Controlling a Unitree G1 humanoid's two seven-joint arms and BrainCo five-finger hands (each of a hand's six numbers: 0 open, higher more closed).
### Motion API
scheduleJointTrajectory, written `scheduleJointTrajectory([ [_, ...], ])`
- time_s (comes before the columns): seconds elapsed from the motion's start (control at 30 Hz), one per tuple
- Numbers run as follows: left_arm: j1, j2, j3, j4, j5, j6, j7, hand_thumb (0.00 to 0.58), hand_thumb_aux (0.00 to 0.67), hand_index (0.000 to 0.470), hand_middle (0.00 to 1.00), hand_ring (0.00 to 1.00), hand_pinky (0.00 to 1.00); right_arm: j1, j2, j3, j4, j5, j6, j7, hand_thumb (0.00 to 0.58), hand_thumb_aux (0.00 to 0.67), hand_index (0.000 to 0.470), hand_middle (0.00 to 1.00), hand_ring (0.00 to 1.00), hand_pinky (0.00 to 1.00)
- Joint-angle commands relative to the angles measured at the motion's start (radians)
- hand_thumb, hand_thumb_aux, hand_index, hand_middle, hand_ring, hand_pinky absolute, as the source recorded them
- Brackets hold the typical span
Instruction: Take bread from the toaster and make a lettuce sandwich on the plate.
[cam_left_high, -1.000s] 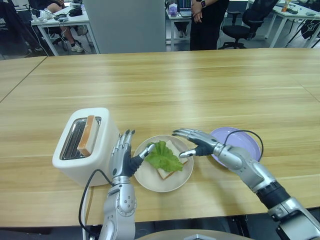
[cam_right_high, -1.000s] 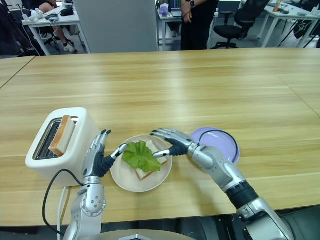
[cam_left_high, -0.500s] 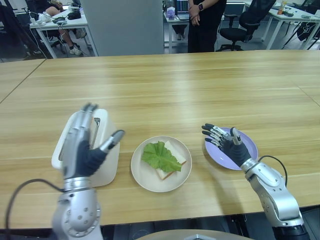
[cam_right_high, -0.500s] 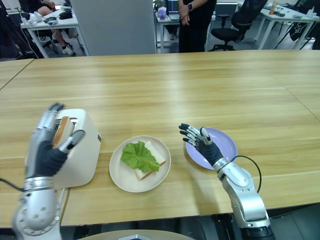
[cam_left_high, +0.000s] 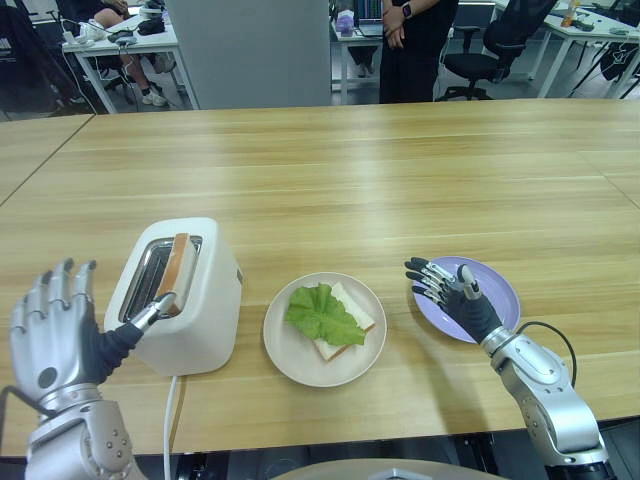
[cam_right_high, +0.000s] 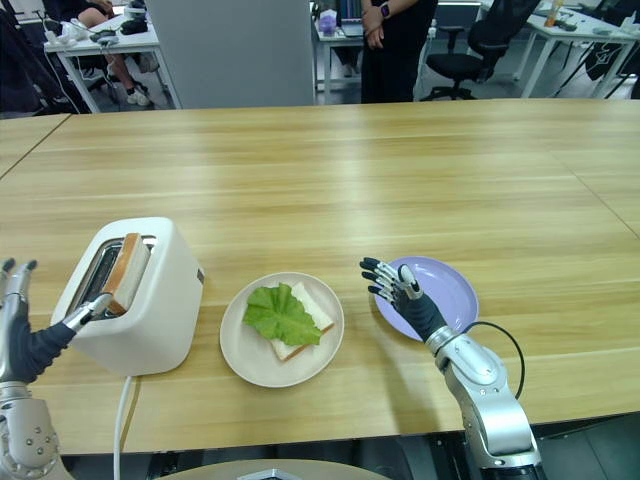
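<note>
A white toaster (cam_left_high: 195, 312) stands at the left with one slice of bread (cam_left_high: 176, 272) upright in its right slot. To its right, a cream plate (cam_left_high: 290, 356) carries a bread slice (cam_left_high: 347, 303) with a green lettuce leaf (cam_left_high: 320, 315) on top. My left hand (cam_left_high: 52, 337) is raised, open, at the toaster's near left side, thumb close to the toaster's top edge. My right hand (cam_left_high: 452, 292) is open, palm sideways, over the left rim of the purple plate (cam_left_high: 495, 296).
The toaster's white cord (cam_left_high: 167, 428) runs off the table's front edge. The far half of the wooden table (cam_left_high: 360, 170) is bare. Desks, chairs and a standing person are in the room behind.
My left hand has moved from the toaster's right side to its near left side. The right hand, which left the cream plate earlier, stays over the purple plate.
</note>
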Motion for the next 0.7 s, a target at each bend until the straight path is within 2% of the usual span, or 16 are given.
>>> scheduleJointTrajectory([
  [0.03, -0.028, -0.016, -0.043, 0.063, 0.009, -0.001, -0.004, 0.000, 0.000, 0.000, 0.00, 0.00, 0.00, 0.004, 0.001, -0.012, 0.005, -0.014, 0.010, -0.008, 0.000, 0.000, 0.000, 0.00, 0.00, 0.00],
  [0.27, -0.054, -0.032, -0.067, 0.114, 0.013, 0.009, 0.023, 0.000, 0.000, 0.000, 0.00, 0.00, 0.00, 0.005, -0.002, -0.021, 0.031, -0.031, -0.005, -0.012, 0.000, 0.000, 0.000, 0.00, 0.00, 0.00],
  [0.3, -0.056, -0.032, -0.068, 0.118, 0.017, 0.011, 0.026, 0.058, 0.034, 0.023, 0.00, 0.00, 0.00, 0.005, -0.002, -0.024, 0.034, -0.032, -0.005, -0.012, 0.000, 0.000, 0.000, 0.00, 0.00, 0.00],
  [0.33, -0.057, -0.031, -0.067, 0.123, 0.020, 0.013, 0.031, 0.058, 0.034, 0.023, 0.00, 0.00, 0.00, 0.005, -0.002, -0.028, 0.036, -0.033, -0.006, -0.011, 0.000, 0.000, 0.000, 0.00, 0.00, 0.00],
  [0.37, -0.058, -0.030, -0.064, 0.130, 0.029, 0.017, 0.039, 0.392, 0.289, 0.198, 0.00, 0.00, 0.00, 0.002, -0.002, -0.032, 0.040, -0.033, -0.006, -0.011, 0.000, 0.000, 0.000, 0.00, 0.00, 0.00],
  [0.4, -0.059, -0.029, -0.062, 0.133, 0.035, 0.020, 0.045, 0.568, 0.575, 0.395, 0.00, 0.00, 0.00, -0.001, -0.003, -0.035, 0.044, -0.033, -0.007, -0.010, 0.000, 0.000, 0.000, 0.00, 0.00, 0.00],
  [0.43, -0.058, -0.027, -0.060, 0.136, 0.043, 0.023, 0.049, 0.580, 0.670, 0.460, 0.00, 0.00, 0.00, -0.004, -0.003, -0.037, 0.048, -0.033, -0.008, -0.010, 0.000, 0.000, 0.000, 0.00, 0.00, 0.00],
  [0.7, -0.106, -0.039, -0.053, 0.120, 0.044, 0.043, 0.088, 0.580, 0.670, 0.460, 0.00, 0.00, 0.00, -0.009, 0.006, -0.038, 0.077, -0.056, -0.023, -0.012, 0.000, 0.000, 0.000, 0.00, 0.00, 0.00],
])
